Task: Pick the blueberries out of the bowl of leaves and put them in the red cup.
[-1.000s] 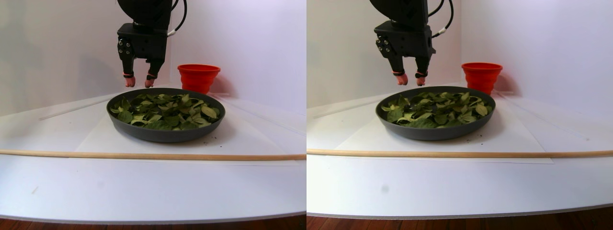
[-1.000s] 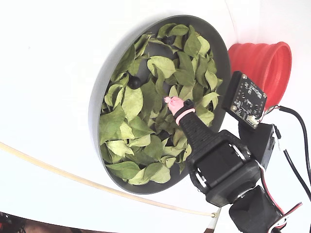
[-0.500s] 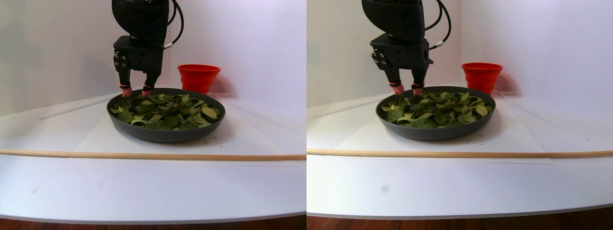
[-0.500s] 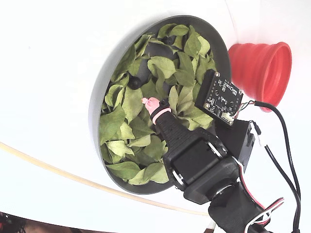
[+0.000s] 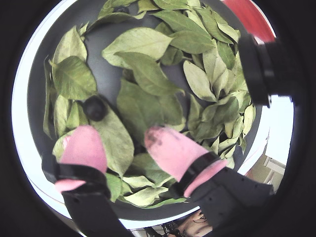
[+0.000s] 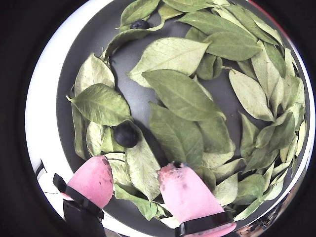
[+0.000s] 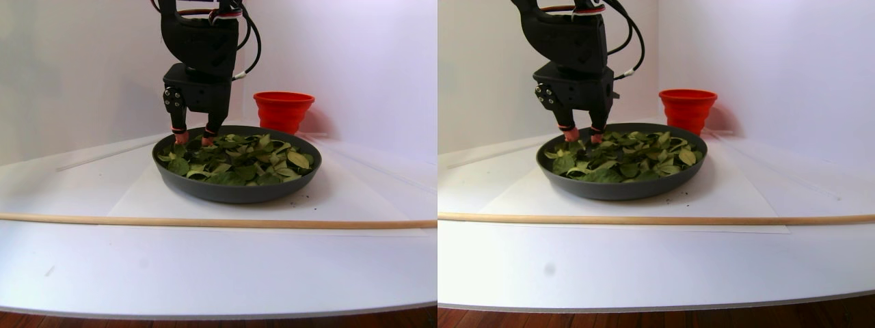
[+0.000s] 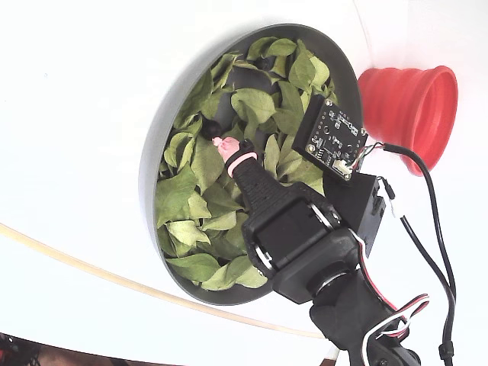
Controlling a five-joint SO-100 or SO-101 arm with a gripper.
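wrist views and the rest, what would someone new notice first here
The pink-tipped claw hangs open low over the leaves that fill the dark grey bowl. In a wrist view a dark blueberry sits just ahead of the left pink fingertip, with another blueberry near the bowl's far rim. The red cup stands behind the bowl in the stereo pair view.

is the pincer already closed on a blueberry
No, in a wrist view the pincer is open, and the nearest blueberry lies on the leaves just beyond its pink fingertips.
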